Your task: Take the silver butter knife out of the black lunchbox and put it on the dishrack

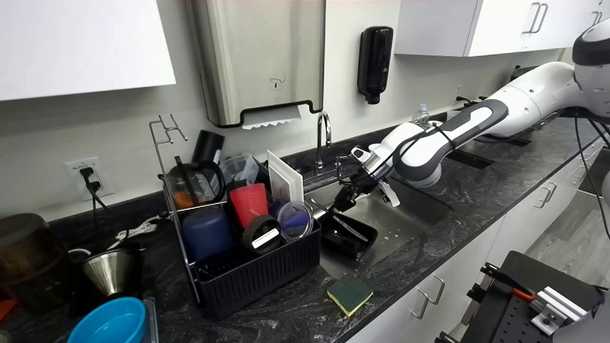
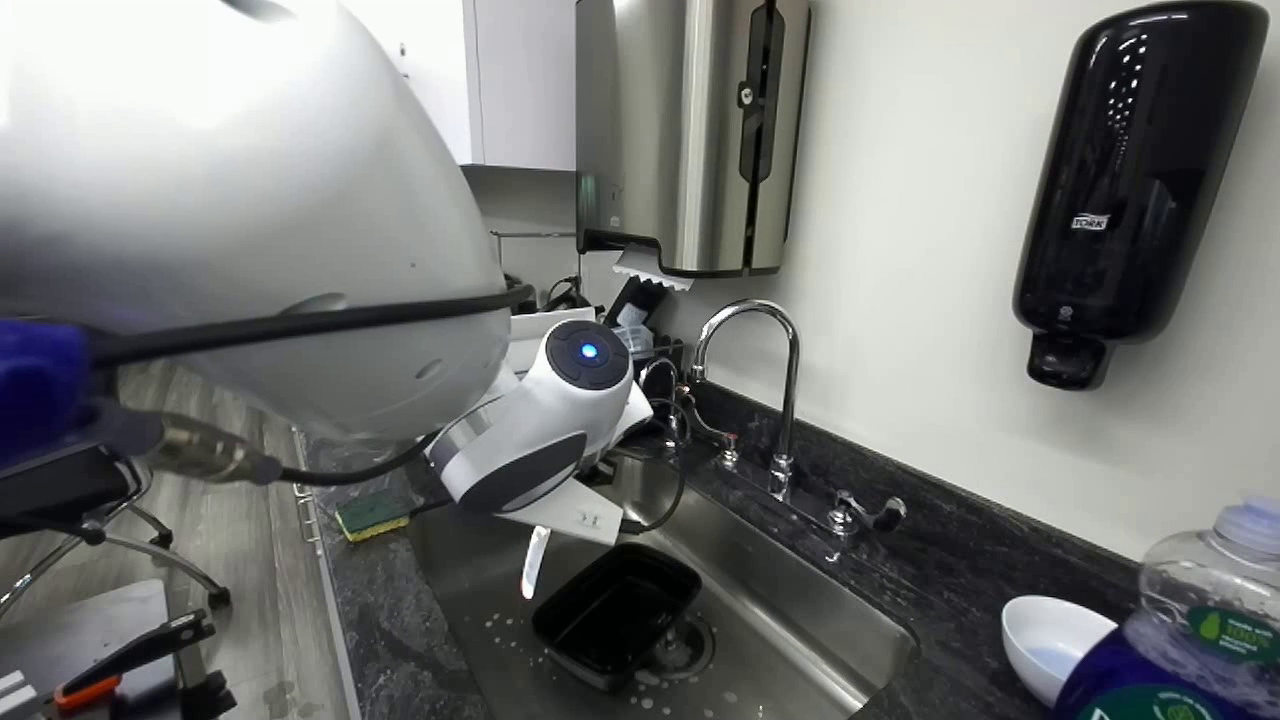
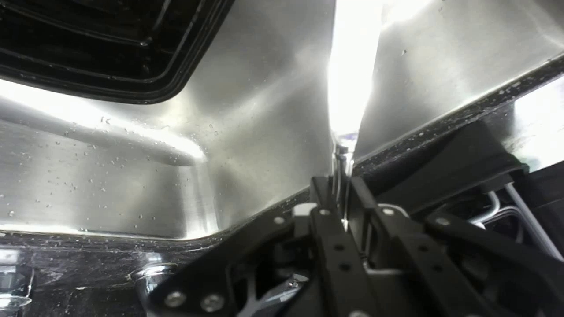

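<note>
While jaws grip what seems the knife [image 3: 352, 75], lunchbox [image 2: 615, 612] in sink [image 2: 790, 610]

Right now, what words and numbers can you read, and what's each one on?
"TORK": on the black wall dispenser.
"100%": on the green label of the bottle; other print there is blurred or cut off.
"NLP", it seems: on the outlet plate; the rest is blurred.
Too blurred or small: print on the glass jug in the dishrack, marks on the paper towel dispenser.

Silver knife [image 3: 351, 83], black lunchbox [image 2: 612, 612], grey-veined black counter [image 1: 469, 195]
</note>
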You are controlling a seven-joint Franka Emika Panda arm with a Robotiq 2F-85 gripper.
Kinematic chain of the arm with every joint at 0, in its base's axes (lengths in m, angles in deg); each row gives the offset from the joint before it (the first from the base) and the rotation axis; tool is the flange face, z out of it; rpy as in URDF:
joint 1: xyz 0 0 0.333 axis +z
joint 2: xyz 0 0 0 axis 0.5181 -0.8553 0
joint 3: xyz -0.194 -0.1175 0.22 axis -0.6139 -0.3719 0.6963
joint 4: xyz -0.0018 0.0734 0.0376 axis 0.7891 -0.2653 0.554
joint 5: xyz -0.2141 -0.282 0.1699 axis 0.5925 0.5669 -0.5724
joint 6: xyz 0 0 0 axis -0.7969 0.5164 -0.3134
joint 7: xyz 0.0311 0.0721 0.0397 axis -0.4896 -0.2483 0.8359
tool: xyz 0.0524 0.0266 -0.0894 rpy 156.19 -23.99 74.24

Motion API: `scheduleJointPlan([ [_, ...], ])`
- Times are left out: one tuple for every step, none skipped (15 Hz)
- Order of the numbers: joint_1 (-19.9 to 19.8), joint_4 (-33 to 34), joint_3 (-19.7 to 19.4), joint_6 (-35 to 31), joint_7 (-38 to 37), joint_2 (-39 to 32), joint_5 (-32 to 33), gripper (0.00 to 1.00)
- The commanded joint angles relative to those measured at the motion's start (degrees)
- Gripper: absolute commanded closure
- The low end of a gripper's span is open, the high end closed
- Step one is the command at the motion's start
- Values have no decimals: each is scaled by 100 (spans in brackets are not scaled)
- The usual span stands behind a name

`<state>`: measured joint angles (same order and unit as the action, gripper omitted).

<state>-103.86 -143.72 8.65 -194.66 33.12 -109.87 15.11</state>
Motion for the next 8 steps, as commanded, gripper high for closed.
scheduleJointPlan([
  [-153,28,208,264,531,-144,-525,97],
  [-173,33,253,316,630,-159,-670,97],
  [-187,39,292,372,699,-162,-828,97],
  [-181,51,316,417,743,-141,-987,97],
  [-194,67,355,504,765,-132,-1138,97],
  [-196,88,383,565,791,-128,-1268,97],
  [-202,100,414,606,798,-118,-1387,97],
  [-211,105,445,649,817,-105,-1485,97],
])
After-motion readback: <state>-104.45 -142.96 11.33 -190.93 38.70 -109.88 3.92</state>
